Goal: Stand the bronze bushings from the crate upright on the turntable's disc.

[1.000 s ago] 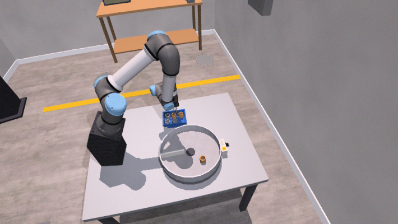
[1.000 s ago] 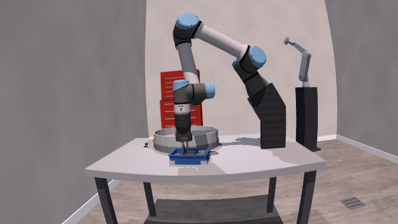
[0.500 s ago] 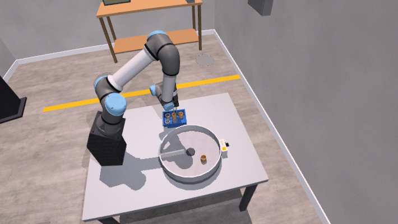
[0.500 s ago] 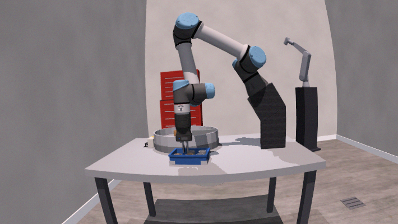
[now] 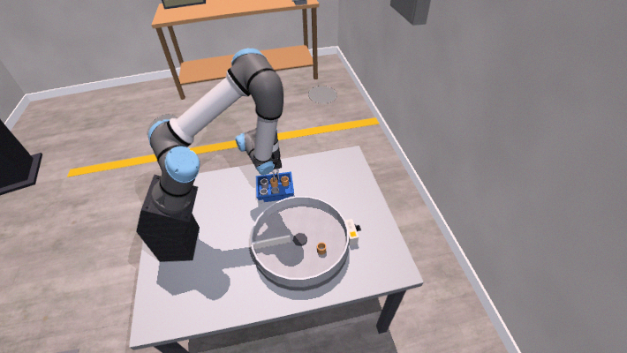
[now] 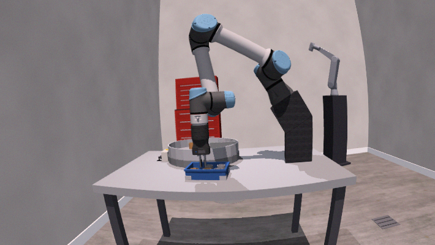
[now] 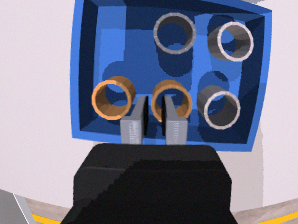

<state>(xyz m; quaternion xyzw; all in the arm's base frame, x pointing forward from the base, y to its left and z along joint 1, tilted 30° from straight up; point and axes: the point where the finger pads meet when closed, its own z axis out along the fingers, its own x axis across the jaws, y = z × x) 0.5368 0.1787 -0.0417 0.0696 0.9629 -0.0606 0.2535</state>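
Tool [image 7: 154, 120] partly apart, unclamped, fingers astride the bronze bushing's [image 7: 172, 100] near wall, inside crate [image 7: 85, 63].

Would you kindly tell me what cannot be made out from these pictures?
Wrist view: whether the jaws touch the middle bronze bushing; they cover its near wall.
Exterior view: the bushings inside the blue crate; its front wall mostly hides them.
Top view: the jaws' gap, too small.

Grey table [image 5: 185, 304] (bearing blue crate [image 5: 275, 197], turntable [image 5: 300, 282])
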